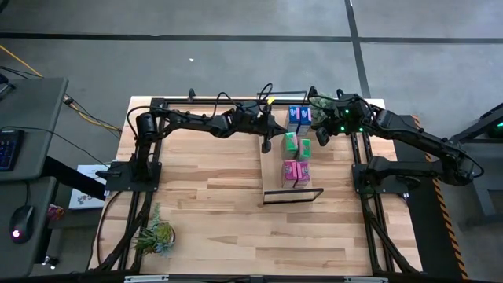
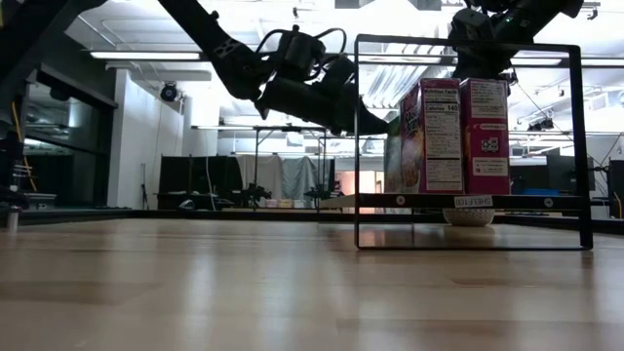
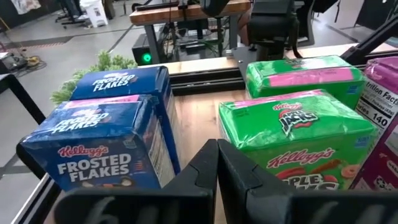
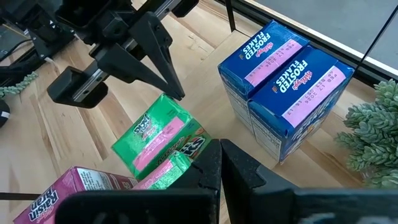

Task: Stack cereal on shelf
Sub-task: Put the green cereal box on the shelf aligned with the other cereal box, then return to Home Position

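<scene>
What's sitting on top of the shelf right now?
On the shelf stand six cereal boxes in pairs: blue, green, pink. In the low view the pink pair hides most of the rest.

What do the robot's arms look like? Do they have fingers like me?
Both arms are black, built from chunky jointed pieces. The left arm has thin black cables looping along it. The right arm shows small green lights near its wrist. Each ends in a gripper with only two flat, pointed, dark fingers, like a beak: the left gripper and the right gripper.
</scene>
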You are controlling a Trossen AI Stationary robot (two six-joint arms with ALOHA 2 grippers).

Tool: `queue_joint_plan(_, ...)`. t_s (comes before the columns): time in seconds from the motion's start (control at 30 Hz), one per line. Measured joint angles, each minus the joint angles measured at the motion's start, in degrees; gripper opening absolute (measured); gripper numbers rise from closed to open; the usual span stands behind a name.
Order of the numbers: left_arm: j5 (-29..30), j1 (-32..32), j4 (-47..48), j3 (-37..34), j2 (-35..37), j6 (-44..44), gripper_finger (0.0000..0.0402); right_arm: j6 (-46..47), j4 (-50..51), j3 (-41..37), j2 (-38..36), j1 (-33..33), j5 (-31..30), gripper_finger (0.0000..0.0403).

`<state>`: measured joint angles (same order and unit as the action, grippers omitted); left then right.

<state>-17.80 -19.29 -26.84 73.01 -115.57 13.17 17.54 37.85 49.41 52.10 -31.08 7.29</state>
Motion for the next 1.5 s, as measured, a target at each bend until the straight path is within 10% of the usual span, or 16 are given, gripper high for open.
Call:
queue_joint_plan(0.87,-4.16,-3.24,1.55,-1.2,7.67,-1.07,0.0,-3.04,0.0,0.0,0.0,0.01,-0.07,0.0)
queue_joint_plan(1.2,-6.54,-0.48,-19.0,-23.84,20.98,-7.85,0.0,-4.38,0.01,0.0,-0.37,0.01,0.27,0.0)
queue_joint_plan(1.5,3.78,6.3,-23.83,-37.4,37.62,-9.44,0.0,-5.53,-0.49,0.0,-5.71,0.81,3.21,0.0)
